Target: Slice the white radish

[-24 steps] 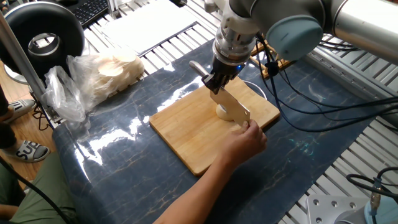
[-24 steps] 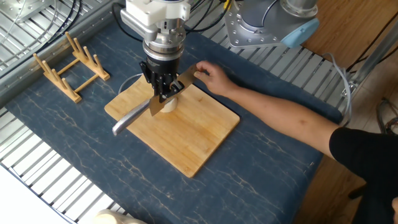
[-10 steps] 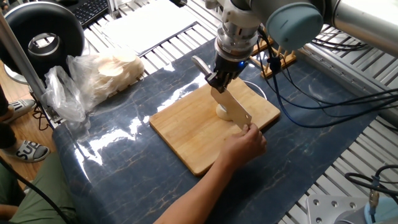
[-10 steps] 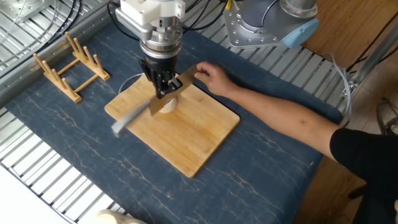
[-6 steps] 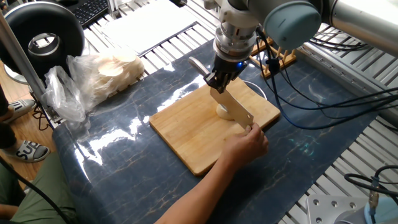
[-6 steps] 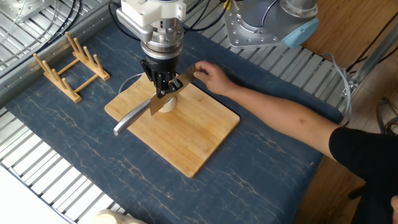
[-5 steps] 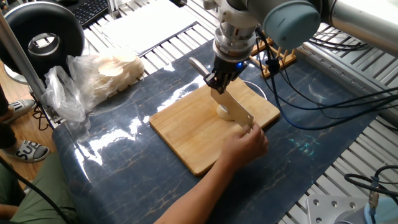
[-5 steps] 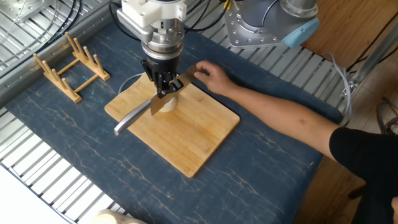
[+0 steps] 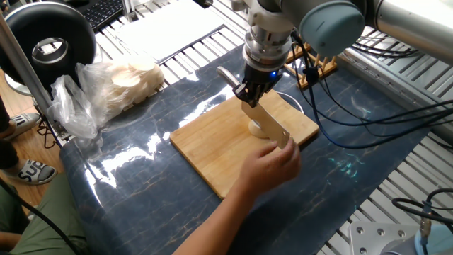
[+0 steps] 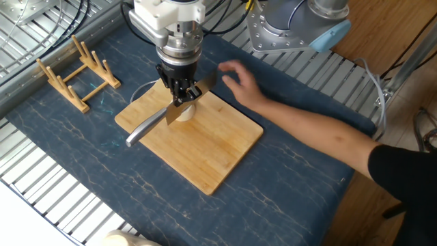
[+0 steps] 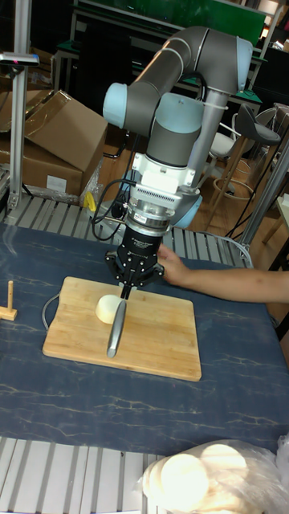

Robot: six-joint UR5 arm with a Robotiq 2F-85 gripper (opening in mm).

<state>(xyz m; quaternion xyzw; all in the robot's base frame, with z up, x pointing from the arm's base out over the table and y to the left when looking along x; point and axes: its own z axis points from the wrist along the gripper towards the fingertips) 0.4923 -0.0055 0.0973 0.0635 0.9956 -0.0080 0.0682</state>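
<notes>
The white radish (image 9: 255, 128) (image 10: 183, 113) (image 11: 107, 307) is a small cream chunk on the wooden cutting board (image 9: 212, 149) (image 10: 212, 154) (image 11: 160, 337). My gripper (image 9: 250, 96) (image 10: 181, 94) (image 11: 133, 282) hangs just above it, shut on a knife (image 9: 273, 128) (image 10: 140, 131) (image 11: 117, 328). The blade lies tilted over the radish, with the steel handle sticking out to one side. A person's hand (image 9: 272, 164) (image 10: 239, 80) (image 11: 172, 269) hovers close to the blade's tip, apart from it.
A clear plastic bag of pale round slices (image 9: 124, 81) (image 11: 201, 474) lies off the board. A wooden rack (image 10: 75, 72) (image 11: 10, 301) stands on the blue mat (image 10: 300, 184). The person's forearm (image 10: 321, 133) crosses the mat. A black round device (image 9: 49, 39) sits at a corner.
The person's hand, which was holding the blade's tip, has let go and drawn back. My gripper and the knife have barely shifted over the radish.
</notes>
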